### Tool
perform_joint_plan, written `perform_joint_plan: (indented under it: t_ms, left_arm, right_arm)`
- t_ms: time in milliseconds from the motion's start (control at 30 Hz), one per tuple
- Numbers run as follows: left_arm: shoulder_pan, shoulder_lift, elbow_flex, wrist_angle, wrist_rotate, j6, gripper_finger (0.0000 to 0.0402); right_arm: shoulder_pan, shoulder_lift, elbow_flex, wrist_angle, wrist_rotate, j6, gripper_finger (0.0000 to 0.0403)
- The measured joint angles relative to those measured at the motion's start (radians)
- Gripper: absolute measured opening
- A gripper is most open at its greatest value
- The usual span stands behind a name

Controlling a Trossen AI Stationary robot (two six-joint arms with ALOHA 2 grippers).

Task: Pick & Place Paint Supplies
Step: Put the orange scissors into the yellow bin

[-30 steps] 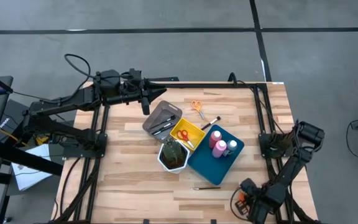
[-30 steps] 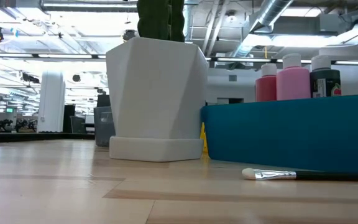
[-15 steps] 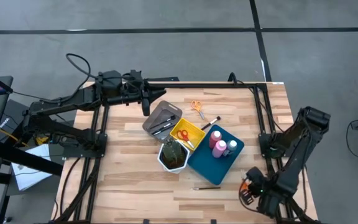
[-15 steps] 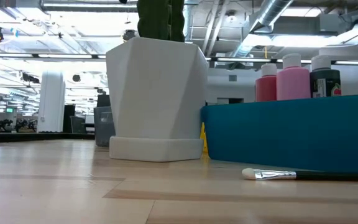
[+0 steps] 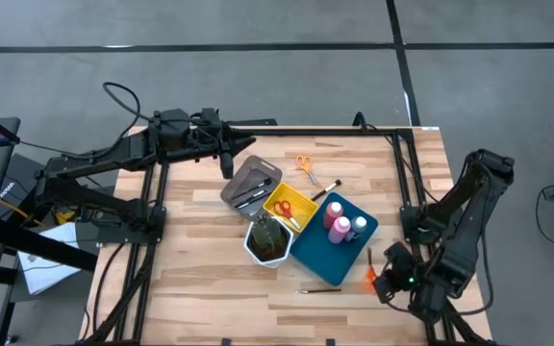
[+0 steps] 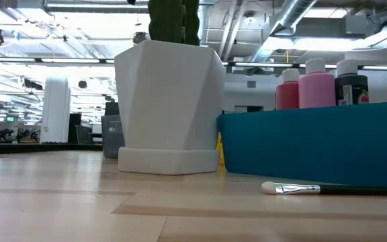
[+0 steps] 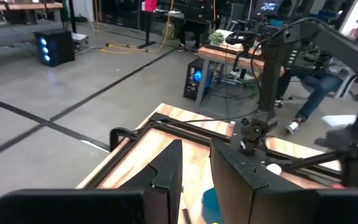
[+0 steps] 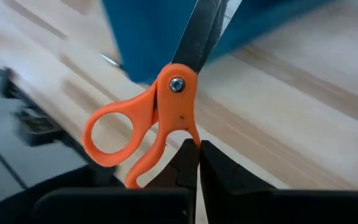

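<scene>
The right gripper [image 8: 199, 163], fingers clamped on the orange-handled steel scissors [image 8: 151, 118], has risen from the table's corner toward the blue rectangular tray [image 5: 335, 242], indicating placement follows.

- The left arm reaches across the far left corner of the tabletop [image 5: 210, 288], bent at the elbow, its hand [image 5: 225, 165] held nearly level with the fingers [image 7: 166, 174] slightly apart and nothing between them.
- The right arm is folded at the near right edge, its hand [image 5: 377, 281] low and clamped tight.
</scene>
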Motion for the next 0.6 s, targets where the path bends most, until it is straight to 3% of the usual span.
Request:
perform_joint_plan:
  t_ms: [167,300,433,600]
  left_arm:
    - [0.001,0.0,0.0,-0.008,-0.055,0.063,0.0076]
    - [0.001,0.0,0.0,-0.009,-0.097,0.125,0.0076]
    - [0.015,0.0,0.0,-0.01,-0.106,0.196,0.0076]
    - [0.061,0.0,0.0,-0.011,-0.106,0.249,0.0076]
  right_arm:
    - [-0.033,-0.003,0.11,-0.031,0.069,-0.097,0.0]
    - [-0.104,-0.004,0.216,-0.174,0.097,-0.166,0.0]
    - [-0.22,-0.044,0.305,-0.321,0.102,-0.3,0.0]
    - [-0.429,-0.147,0.33,-0.341,0.101,-0.572,0.0]
